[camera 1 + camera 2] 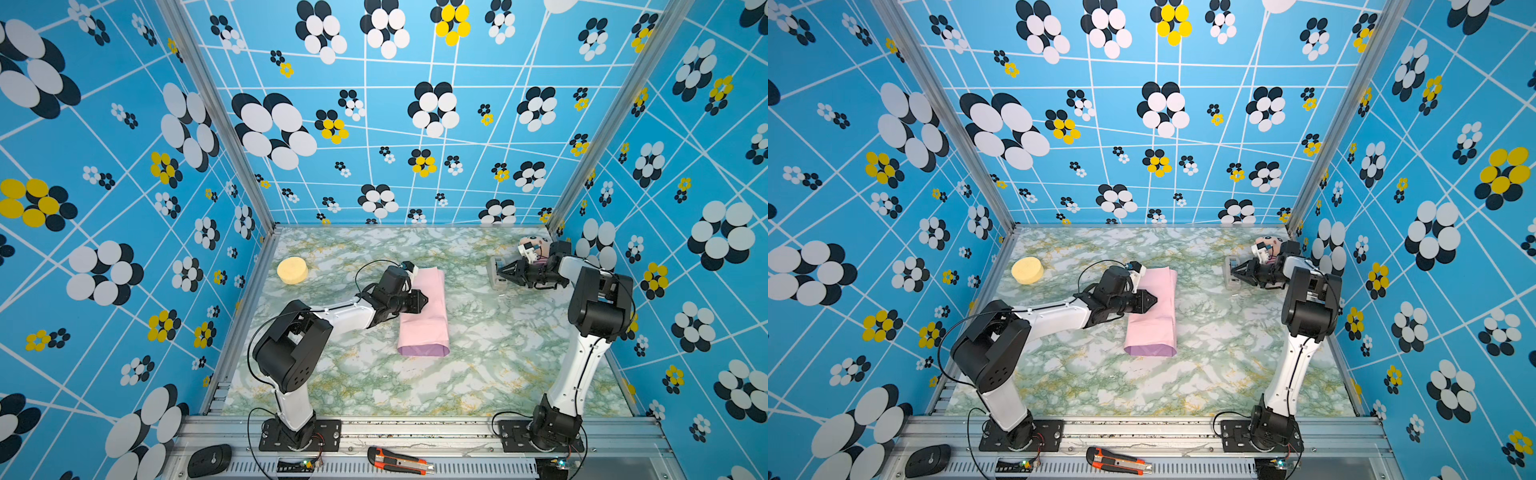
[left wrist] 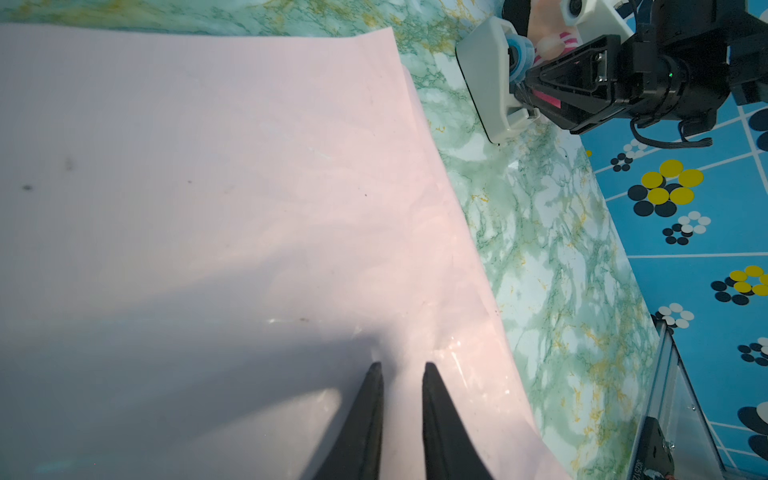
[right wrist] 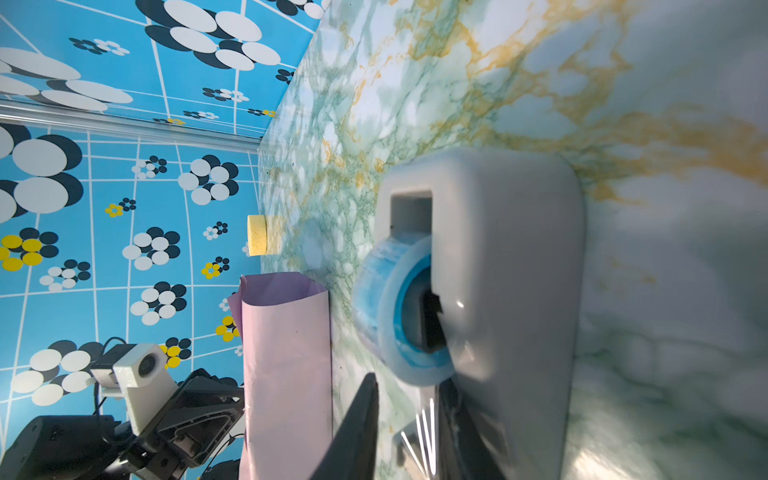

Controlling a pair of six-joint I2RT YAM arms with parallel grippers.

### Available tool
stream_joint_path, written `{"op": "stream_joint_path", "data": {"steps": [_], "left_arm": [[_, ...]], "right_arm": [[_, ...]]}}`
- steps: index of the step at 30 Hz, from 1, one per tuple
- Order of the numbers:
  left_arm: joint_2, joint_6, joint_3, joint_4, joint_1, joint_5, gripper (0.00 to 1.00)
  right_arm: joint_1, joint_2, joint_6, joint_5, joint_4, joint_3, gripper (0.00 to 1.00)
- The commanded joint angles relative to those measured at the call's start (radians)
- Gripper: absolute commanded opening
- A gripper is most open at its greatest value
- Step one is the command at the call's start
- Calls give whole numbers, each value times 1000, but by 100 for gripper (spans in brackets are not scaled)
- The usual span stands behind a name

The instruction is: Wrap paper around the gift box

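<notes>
Marbled worktop (image 1: pixel 498 357): left pincer (image 1: pixel 424 300), narrowly parted and empty, should press the folded paper (image 1: pixel 424 328) flat; right pincer (image 1: pixel 500 272) at tape dispenser (image 3: pixel 511 249), grip unclear, should pull tape (image 3: pixel 382 316) straight.

Inside of folded paper (image 1: pixel 428 328) hidden; right hand (image 3: pixel 409 399) in clear view.

The paper (image 1: pixel 424 307) (image 1: pixel 1152 309) lies folded over into a long, flattish sleeve at the centre of both top views, running top to bottom with a slight tilt. Its outside is pale pink. The open lower end shows the lilac side.
</notes>
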Motion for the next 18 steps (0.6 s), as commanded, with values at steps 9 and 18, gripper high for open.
{"op": "stream_joint_path", "data": {"steps": [9,18], "left_arm": [[13,26,-17,-157,3,-58,21],[11,26,-16,-156,1,-56,21]], "right_arm": [[9,-34,23,-41,-36,3,0],[-22,-178,115,-83,48,-109,0]]}}
